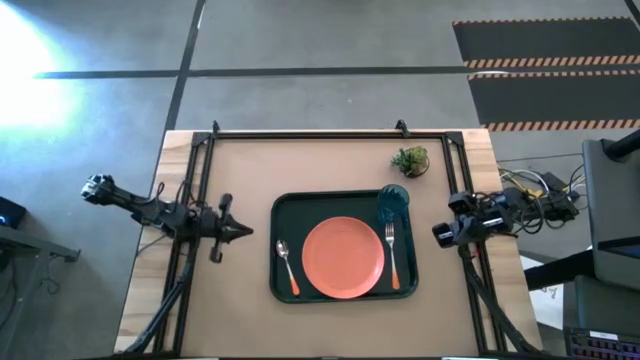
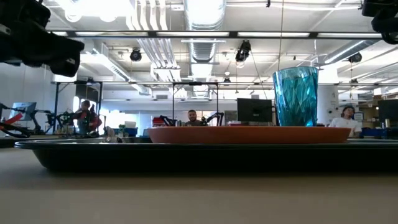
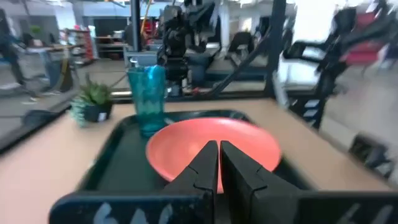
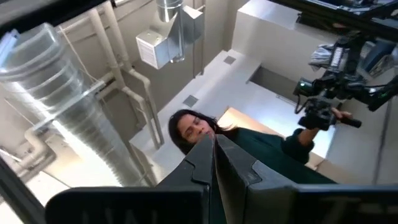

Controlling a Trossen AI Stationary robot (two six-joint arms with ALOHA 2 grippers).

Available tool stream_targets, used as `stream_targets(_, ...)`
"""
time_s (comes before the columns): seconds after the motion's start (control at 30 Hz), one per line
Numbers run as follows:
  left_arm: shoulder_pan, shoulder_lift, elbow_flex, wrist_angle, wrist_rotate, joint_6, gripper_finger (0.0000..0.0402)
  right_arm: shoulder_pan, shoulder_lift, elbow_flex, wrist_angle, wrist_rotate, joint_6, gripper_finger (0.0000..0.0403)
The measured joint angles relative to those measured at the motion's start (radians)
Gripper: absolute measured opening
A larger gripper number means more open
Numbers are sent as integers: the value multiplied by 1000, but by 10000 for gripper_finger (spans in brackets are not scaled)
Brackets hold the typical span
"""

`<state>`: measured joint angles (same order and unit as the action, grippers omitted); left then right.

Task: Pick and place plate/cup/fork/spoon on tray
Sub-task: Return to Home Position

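Note:
The dark green tray [image 1: 300, 215] lies at the table's middle. The orange-red plate [image 1: 343, 257] rests flat in its centre. The teal cup [image 1: 392, 203] stands upright in the tray's far right corner. The fork [image 1: 392, 255] lies on the tray right of the plate, and the spoon [image 1: 287, 265] lies left of it. My left gripper [image 1: 240, 231] is shut and empty, left of the tray, pointing at it. In its wrist view [image 3: 219, 158] the plate [image 3: 214, 146] and cup [image 3: 147, 99] show ahead. My right gripper [image 1: 440, 235] is shut and empty, right of the tray; its wrist view [image 4: 213, 152] looks up at the ceiling.
A small green potted plant [image 1: 410, 160] stands at the table's far right, beyond the cup. Black frame rails run along the table's left, right and far sides. Bare tabletop lies near the front edge. A person [image 4: 199, 127] shows in the right wrist view, and people sit in the room behind.

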<state>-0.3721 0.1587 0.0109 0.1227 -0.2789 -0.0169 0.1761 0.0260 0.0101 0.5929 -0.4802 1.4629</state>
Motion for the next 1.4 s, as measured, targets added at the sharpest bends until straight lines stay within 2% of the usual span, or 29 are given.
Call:
stream_targets(0.13, 7, 41, 1, 28, -48, 92, 0, 0, 26, 0, -33, -5, -40, 9)
stream_targets(0.33, 39, 94, 0, 19, -52, 103, 0, 0, 67, 0, -37, -21, -25, 9)
stream_targets(0.5, 74, 134, 11, 25, -41, 111, 0, -2, 76, 0, -21, -34, -75, 9)
stream_targets(0.57, 79, 136, 26, 25, 2, 112, 0, -2, 73, 0, 34, -69, -69, 9)
stream_targets(0.73, 78, 116, 65, 28, 103, 113, 0, -2, 73, 0, 314, -160, -81, 9)
stream_targets(0.83, 78, 101, 69, 27, 104, 113, 0, -2, 72, 0, 304, -247, -204, 9)
stream_targets(0.93, 78, 90, 64, 26, 105, 112, 0, -2, 73, 0, 102, -269, -359, 9)
stream_targets(1.0, 78, 90, 63, 25, 104, 112, 0, -2, 73, 0, -47, -246, -478, 9)
stream_targets(1.1, 78, 89, 63, 26, 104, 112, 0, -3, 74, 0, -197, -146, -663, 9)
stream_targets(1.17, 78, 89, 63, 26, 104, 111, 0, -5, 74, 0, -203, -113, -803, 9)
stream_targets(1.3, 78, 89, 63, 26, 104, 111, 0, -5, 73, 17, -209, -127, -1118, 9)
stream_targets(1.4, 78, 89, 63, 26, 104, 111, 0, -5, 71, 55, -315, -120, -1308, 9)
